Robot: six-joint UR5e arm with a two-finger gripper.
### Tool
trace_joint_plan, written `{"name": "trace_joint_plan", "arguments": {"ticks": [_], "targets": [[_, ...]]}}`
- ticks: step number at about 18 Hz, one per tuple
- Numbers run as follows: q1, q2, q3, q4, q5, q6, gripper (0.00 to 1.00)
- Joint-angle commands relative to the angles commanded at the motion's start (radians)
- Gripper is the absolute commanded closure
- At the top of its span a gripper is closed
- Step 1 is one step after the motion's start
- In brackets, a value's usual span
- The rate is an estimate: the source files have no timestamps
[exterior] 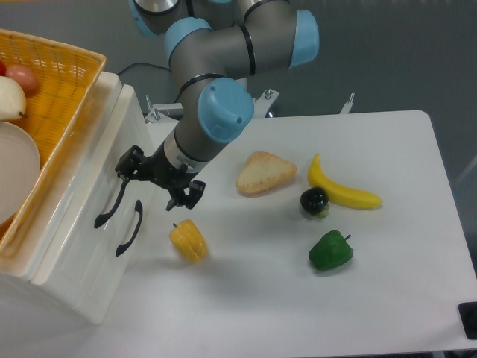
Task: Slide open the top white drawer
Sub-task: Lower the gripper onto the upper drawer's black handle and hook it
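The white cabinet stands at the left. The top white drawer has a curved black handle, and its front looks level with the lower drawer's front. The lower drawer has its own black handle. My gripper is right in front of the cabinet with its jaws apart. One fingertip is at the upper end of the top handle. The other fingertip hangs over the table. Nothing is held between them.
A yellow woven basket with a white plate and fruit sits on the cabinet. On the table lie a yellow pepper, a bread slice, a banana, a dark round fruit and a green pepper.
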Motion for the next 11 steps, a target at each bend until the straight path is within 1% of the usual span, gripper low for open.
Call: {"name": "trace_joint_plan", "arguments": {"ticks": [4,7,11], "targets": [[-0.018,-0.015,0.0,0.003,0.0,0.0,0.04],[-0.032,-0.023,-0.005,0.029,0.002,-0.005,0.04],[-0.037,-0.023,-0.005,0.029,0.002,-0.005,0.07]]}}
